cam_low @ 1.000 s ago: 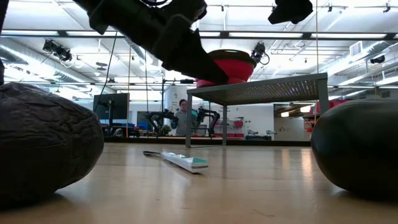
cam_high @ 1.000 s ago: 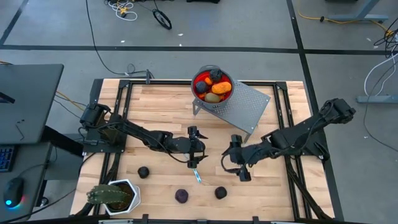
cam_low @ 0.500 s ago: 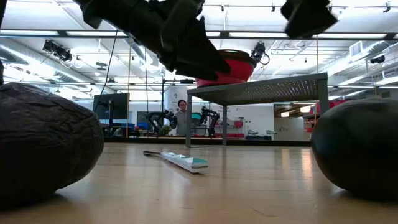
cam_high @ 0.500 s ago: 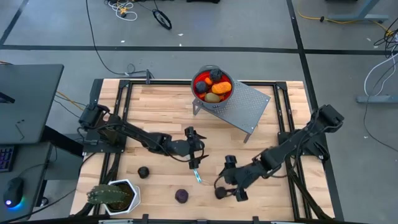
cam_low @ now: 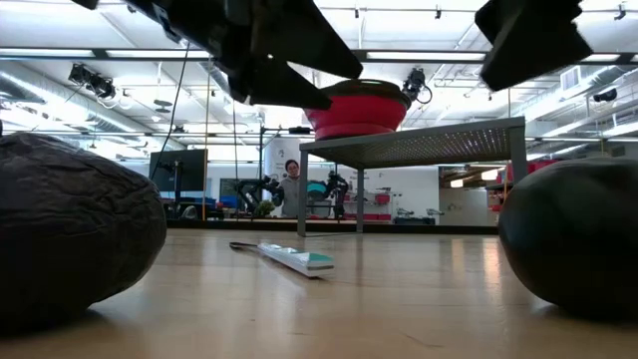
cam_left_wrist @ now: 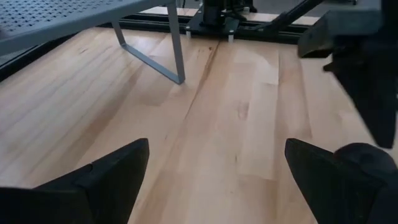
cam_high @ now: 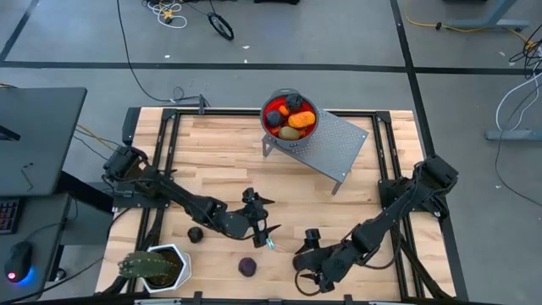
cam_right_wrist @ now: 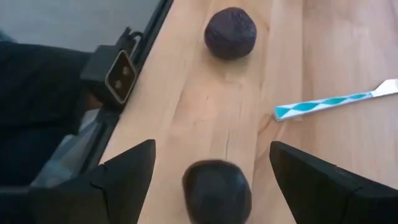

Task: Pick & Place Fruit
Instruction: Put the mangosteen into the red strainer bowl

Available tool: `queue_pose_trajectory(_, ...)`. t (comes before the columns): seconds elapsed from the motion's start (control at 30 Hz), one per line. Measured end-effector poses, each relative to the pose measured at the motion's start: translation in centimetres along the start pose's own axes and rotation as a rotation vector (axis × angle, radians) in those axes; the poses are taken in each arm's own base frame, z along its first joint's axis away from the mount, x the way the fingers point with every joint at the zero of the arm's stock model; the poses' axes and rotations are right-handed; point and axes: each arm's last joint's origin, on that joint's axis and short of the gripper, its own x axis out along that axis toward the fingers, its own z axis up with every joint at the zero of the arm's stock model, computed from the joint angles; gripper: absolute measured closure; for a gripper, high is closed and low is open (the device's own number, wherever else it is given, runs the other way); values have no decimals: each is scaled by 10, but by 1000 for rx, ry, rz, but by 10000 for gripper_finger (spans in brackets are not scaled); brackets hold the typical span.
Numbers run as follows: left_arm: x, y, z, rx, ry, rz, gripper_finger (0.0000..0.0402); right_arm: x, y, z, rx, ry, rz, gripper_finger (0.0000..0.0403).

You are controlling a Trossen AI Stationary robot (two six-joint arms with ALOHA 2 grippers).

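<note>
Near the table's front edge, my right gripper hangs with fingers spread wide over a dark fruit. My left gripper, likewise apart, hovers beside the knife; more fruit fills the red bowl.

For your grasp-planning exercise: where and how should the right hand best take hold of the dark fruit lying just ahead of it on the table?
Grip the dark fruit across its widest middle, coming straight down from above. It is rounded, sits alone on the bare wooden table, and lies below the open fingers of the right hand. The knife lies well clear.
</note>
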Motion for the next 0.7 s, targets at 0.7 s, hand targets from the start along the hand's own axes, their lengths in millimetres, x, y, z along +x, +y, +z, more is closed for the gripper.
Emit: queue_pose_trajectory(0.7, -19, -22, -9, -54, -35, 20, 15, 31, 4, -23, 5, 74, -53, 72)
